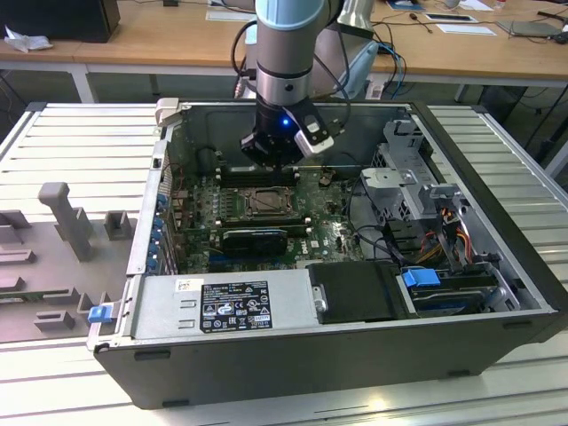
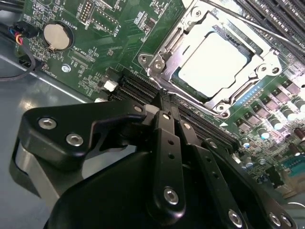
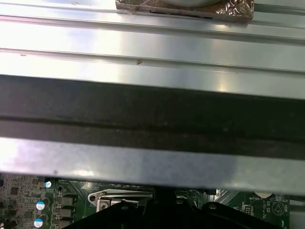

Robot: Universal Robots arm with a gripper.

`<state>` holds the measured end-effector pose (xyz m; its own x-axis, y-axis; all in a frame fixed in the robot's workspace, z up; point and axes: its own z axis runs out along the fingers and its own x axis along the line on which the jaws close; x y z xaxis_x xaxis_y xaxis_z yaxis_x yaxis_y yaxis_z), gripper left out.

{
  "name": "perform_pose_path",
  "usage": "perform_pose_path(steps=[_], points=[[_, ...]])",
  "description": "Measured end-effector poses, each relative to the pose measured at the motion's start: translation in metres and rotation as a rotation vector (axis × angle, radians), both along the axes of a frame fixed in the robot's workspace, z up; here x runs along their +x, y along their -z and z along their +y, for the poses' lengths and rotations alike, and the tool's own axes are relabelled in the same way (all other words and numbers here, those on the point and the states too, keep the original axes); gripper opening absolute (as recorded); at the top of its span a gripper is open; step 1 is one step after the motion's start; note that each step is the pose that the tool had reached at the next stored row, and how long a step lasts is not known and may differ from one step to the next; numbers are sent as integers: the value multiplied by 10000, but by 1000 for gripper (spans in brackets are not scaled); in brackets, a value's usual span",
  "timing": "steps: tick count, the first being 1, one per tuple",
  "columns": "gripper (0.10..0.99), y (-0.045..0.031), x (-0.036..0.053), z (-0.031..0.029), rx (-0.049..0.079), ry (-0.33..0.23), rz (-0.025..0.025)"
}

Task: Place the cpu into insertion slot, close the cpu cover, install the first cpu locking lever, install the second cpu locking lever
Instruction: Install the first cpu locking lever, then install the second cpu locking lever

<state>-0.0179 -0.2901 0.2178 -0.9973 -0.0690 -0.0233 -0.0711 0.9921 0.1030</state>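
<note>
I held the tool point(image 2: 164, 107), fingers pinched together and empty, just beyond the cpu point(image 2: 212, 62) seated under its cover point(image 2: 167, 52).

Ribbed metal table point(image 1: 80, 133) carries open computer case point(image 1: 355, 355)

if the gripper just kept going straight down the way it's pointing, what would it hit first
Probably the long black memory slots just beside the insertion slot, not the cpu itself. In the second wrist view the gripper has its closed fingers ending over those slots. Depth is hard to judge, so this is a best guess.
</note>
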Motion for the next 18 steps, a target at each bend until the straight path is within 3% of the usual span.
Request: perform_pose_path(steps=[8,11,13,18], points=[[106,0,0,-42,-3,-1,1],[106,0,0,-123,-7,0,0],[106,-104,0,-130,-7,1,0],[106,-140,-4,-150,-7,0,0]])
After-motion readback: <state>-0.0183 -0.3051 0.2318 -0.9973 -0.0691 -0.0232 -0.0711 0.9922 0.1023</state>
